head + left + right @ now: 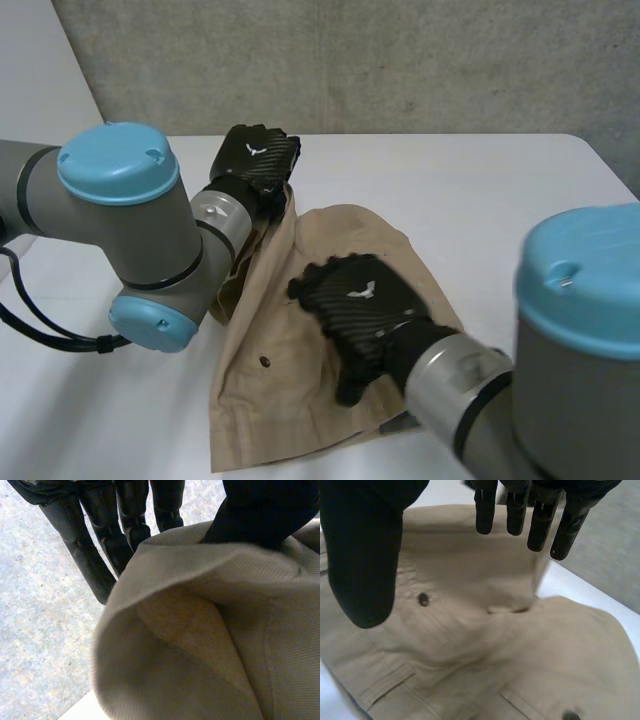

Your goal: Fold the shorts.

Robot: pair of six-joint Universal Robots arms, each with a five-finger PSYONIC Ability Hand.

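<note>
1. Right hand (365, 305): nearest to me, over the middle of the tan shorts (270, 400). In the right wrist view its fingers (540, 525) are straight and its thumb stands apart from them, so the hand is slack and grips nothing. I cannot tell whether it touches the cloth. A small white winged emblem (361, 293) marks its back; I read no letters in it.

2. Shorts: lying crumpled on the white desk (500, 190), between the two arms. A dark button (265, 360) shows on the front, beside the right hand.

3. Left hand (258, 160): at the far edge of the shorts, where the cloth rises off the desk. The left wrist view shows a fold of that edge pinched between the straight fingers (95, 555) behind it and the thumb (260, 510) over it. Its back carries the same white emblem.

4. Concrete wall (400, 60): behind the desk.
</note>
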